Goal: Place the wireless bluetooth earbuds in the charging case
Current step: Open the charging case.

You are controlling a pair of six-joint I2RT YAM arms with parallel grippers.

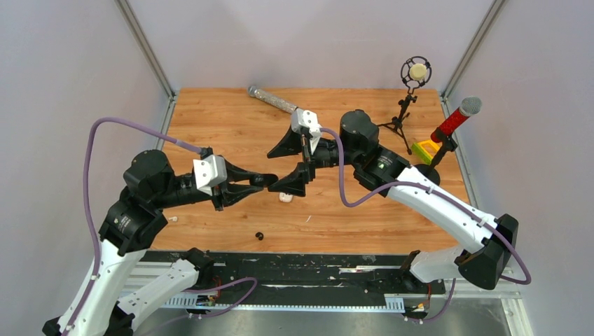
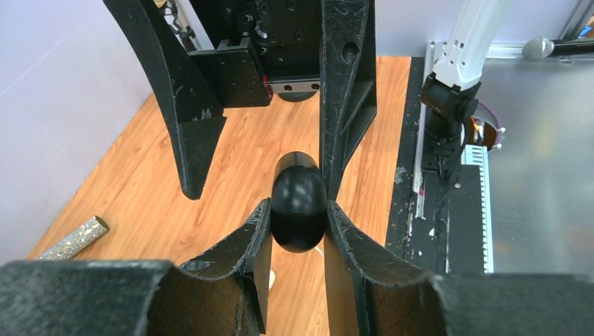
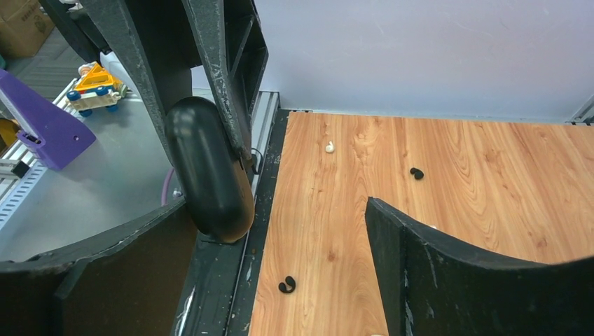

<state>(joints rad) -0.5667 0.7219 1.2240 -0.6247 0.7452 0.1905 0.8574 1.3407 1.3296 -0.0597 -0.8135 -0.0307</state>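
Bright, even, diffuse light fills every view. Shadows on the orange-brown wooden surface are faint and soft. The glossy black oval charging case shows pale reflections. Both wrist views blur at 6 o'clock, where black fingers sit closest.

Wooden table in view, grain running side to side, pale walls closing it in on three sides. Up at the far edge, a glittery silver tube lies flat, angled across the boards. Over at the far right corner, a small round microphone sits in a black ring mount, upright on a black tripod. Just beside it, a red microphone with a silver mesh head leans on its stand, a yellow and green block at its foot. Off the table, on grey metal, a purple wedge and a little toy with a yellow triangle and blue wheels; a cardboard box sits behind them.
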